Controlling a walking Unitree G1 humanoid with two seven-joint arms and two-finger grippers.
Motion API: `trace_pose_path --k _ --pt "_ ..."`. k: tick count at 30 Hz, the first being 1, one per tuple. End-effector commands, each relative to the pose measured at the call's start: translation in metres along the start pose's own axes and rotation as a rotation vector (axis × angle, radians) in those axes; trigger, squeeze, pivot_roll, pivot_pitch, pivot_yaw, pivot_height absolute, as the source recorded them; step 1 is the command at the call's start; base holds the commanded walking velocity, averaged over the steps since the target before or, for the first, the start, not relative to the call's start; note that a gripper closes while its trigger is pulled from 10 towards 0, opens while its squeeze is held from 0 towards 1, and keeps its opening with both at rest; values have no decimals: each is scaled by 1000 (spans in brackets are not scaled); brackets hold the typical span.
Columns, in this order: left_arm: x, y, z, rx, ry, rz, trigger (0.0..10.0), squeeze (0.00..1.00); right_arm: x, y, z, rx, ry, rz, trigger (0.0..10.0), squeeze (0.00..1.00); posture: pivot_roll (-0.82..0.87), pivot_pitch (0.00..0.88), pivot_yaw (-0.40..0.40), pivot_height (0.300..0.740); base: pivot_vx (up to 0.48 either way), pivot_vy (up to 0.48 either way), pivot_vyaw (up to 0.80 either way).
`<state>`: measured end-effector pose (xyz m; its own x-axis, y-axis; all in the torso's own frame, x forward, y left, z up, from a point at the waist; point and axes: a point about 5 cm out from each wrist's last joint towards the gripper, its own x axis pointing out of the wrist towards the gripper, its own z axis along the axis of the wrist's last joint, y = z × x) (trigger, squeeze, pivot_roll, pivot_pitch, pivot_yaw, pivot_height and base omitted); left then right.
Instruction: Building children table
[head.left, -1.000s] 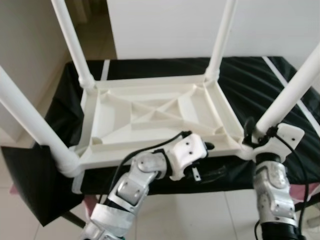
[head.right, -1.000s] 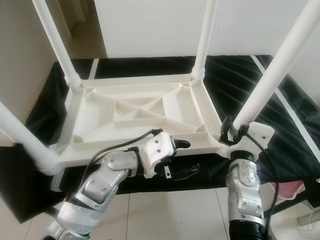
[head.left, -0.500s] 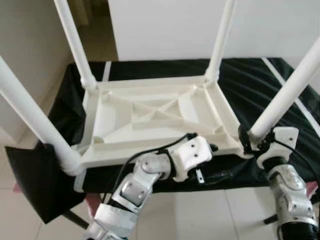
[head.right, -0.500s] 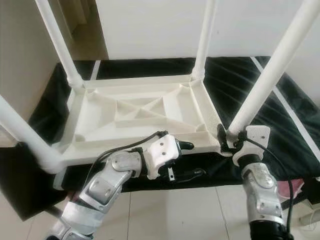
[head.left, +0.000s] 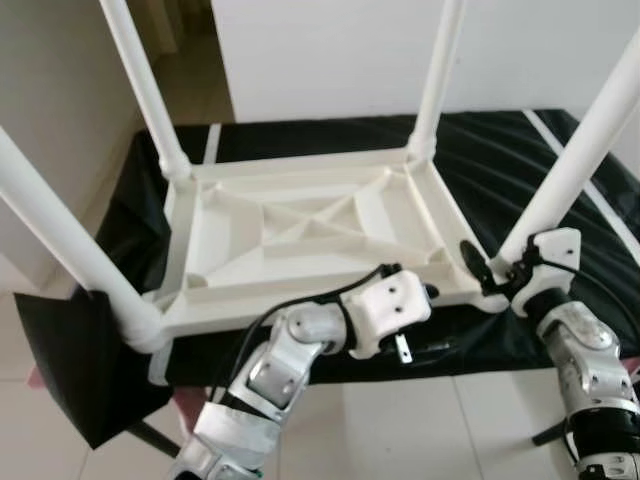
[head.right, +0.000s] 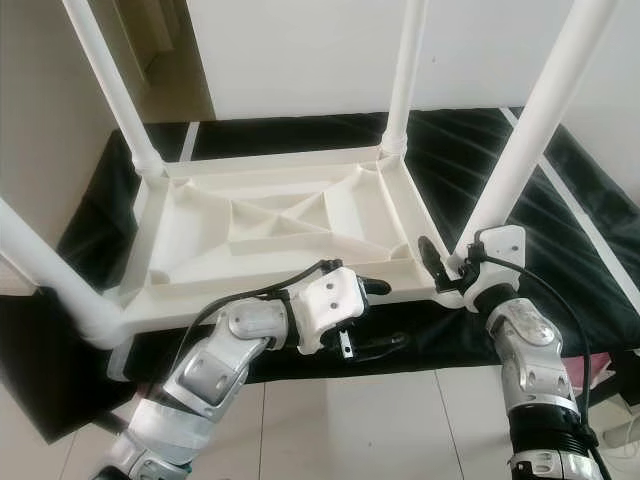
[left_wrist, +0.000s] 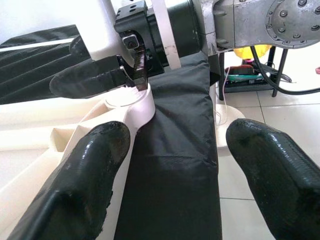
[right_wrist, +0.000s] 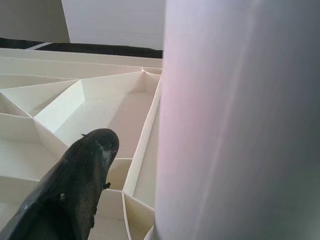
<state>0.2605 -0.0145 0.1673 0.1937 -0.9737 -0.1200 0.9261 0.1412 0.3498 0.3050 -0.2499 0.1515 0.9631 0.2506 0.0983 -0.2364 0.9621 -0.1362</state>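
Kids' table (head.left: 300, 225) lies upside down on the black-covered worktop (head.left: 560, 170), ribbed underside up, all 4 legs fitted and pointing up. Its near edge sits a little back from the worktop's front edge.

R tool (head.right: 447, 268) is at the base of the near-right leg (head.right: 520, 150): one finger (right_wrist: 70, 190) on the inboard side over the ribs, leg post close alongside. Looks wrapped around the leg at the socket, but can't tell if it's actually clamping or just bracketing; contact is hidden.

L tool (head.left: 425, 320) is spread open, holding nothing. One finger (left_wrist: 75, 195) rests on or just over the table's near rim, the other (left_wrist: 275, 165) hangs out past the black cloth, over the floor. R tool is straight ahead of it, near.

Risks, as I judge them:
- Leg not fully seated in socket; a sideways pull by R tool could pop it or lever it crooked.
- Table is near the edge, so any tug toward the robot could slide it off; the cloth looks slick.
- L tool bracing w/ only 1 finger on the rim gives weak hold, so the table may pivot.
- The two tools are close together w/ cables nearby; snag or collision possible.
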Motion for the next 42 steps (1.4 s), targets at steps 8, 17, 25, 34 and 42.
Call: trace_pose_path --k 8,17,25,34,42 --pt "-6 10 -2 9 16 218 10000 0 3 0 0 -12 26 79 0 0 -58 65 7 740 0 0 0" --pt "-9 12 -3 4 15 259 10000 0 -18 6 -24 87 75 51 0 0 -64 65 -5 740 0 0 0" --pt "-5 12 -2 5 11 257 10000 0 -25 11 -27 145 64 -39 10000 0 -83 79 -8 740 0 0 0" --pt "-2 10 -4 4 12 244 10000 0 -27 19 -22 170 54 -251 10000 0 -106 89 7 740 0 0 0" --pt "-2 16 -3 4 1 241 10000 0 -37 38 -24 178 76 -528 10000 0 -127 78 15 740 0 0 0"
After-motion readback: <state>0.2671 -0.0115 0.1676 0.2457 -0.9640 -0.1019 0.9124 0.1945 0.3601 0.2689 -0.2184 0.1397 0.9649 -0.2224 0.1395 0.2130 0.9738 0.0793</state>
